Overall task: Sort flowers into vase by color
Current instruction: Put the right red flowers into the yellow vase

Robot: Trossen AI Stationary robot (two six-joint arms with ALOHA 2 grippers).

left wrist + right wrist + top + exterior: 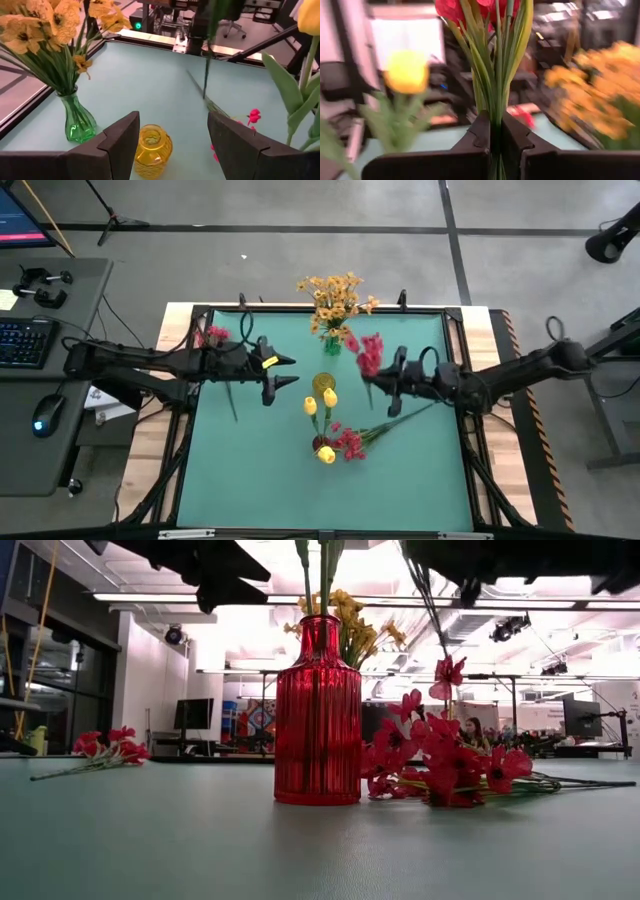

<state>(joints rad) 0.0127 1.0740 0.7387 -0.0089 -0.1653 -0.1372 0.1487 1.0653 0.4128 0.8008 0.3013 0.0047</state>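
holding: right gripper (496,150) has its fingers closed tight on the green stalks of a pink-red flower stem (492,75), blossoms upright above the fingers
right gripper place: over the right half of the green surface (250,470), right of centre; the held pink-red stem (370,355) shows just off its fingertips in the high view
left gripper: left gripper (172,137) hovers over the left half of the surface, fingers spread wide with nothing between them, pointing toward the centre
yellow vase: small yellow glass vase (152,157) stands near the centre, seen between the left fingers; from above it lies between the two grippers (324,383)
green vase: green glass vase (77,120) at the far edge, middle, holding the orange-yellow sprays (335,300)
red vase: ribbed red vase (318,710) stands toward the near side of centre with green stalks rising from its mouth
yellow buds: yellow tulip-like buds (322,402) sit around the centre, near the red vase; whether every one is in it cannot be told
loose flowers: pink-red clusters (350,442) lie flat on the surface beside the red vase, stalks running toward the right edge
other stem: one pink-red stem (215,337) lies near the far left corner, under the left arm
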